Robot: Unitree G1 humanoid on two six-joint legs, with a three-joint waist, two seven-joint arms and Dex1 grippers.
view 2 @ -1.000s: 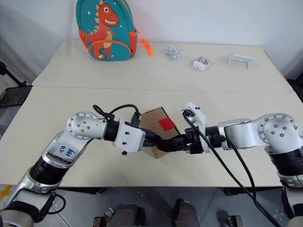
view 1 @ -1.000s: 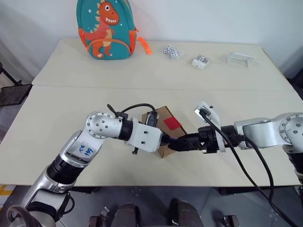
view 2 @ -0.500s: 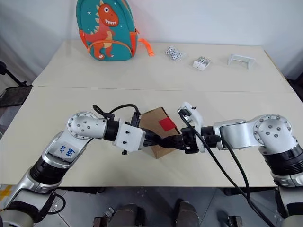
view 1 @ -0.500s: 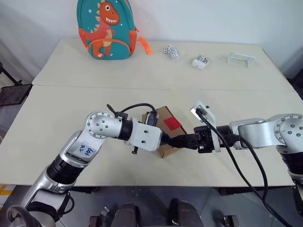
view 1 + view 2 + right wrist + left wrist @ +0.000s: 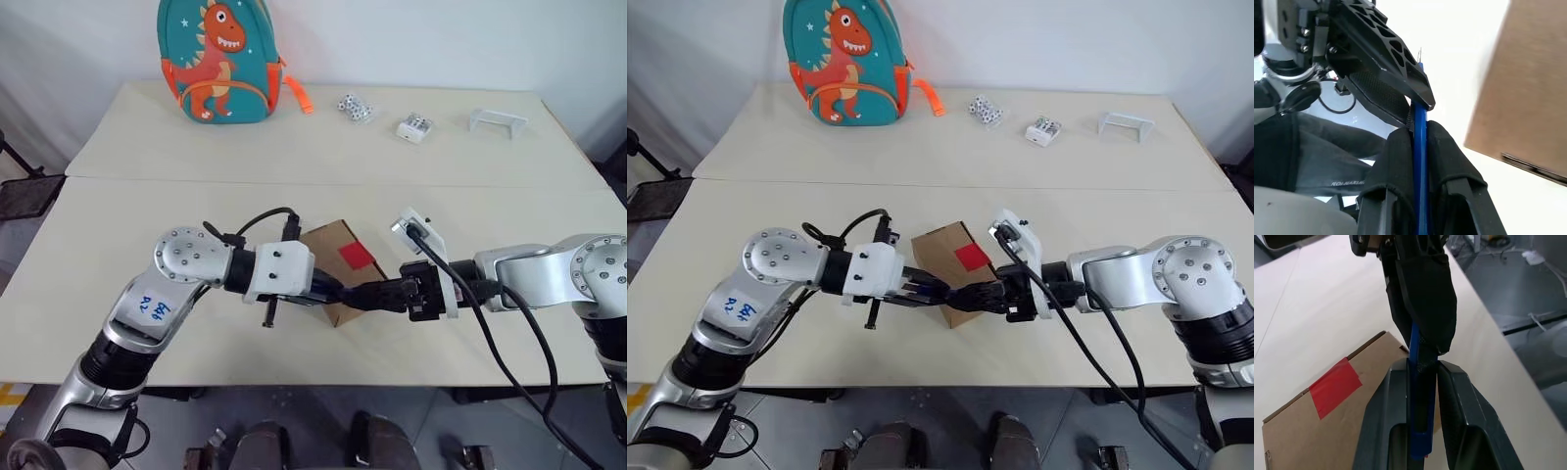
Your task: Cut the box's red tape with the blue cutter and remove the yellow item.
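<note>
The box (image 5: 333, 250), a small brown carton, lies on the table in front of me with the red tape (image 5: 356, 255) on its top. The blue cutter (image 5: 1419, 431) is held level over the box's near edge, gripped from both ends. My left gripper (image 5: 336, 291) is shut on it from the left, and my right gripper (image 5: 374, 294) is shut on it from the right. In the right wrist view the cutter (image 5: 1420, 147) runs between my right fingers (image 5: 1449, 171) into the left gripper's fingers (image 5: 1381, 63). The yellow item is hidden.
At the table's far side stand a teal dinosaur backpack (image 5: 220, 59), a cluster of dice (image 5: 355, 106), a small white block (image 5: 415, 127) and a white bracket (image 5: 498, 121). The table's near edge runs nearer to me than the grippers.
My right gripper moved in toward the left one and shut on the cutter. My left wrist rolled and its elbow swung out to the left. The box stayed put.
</note>
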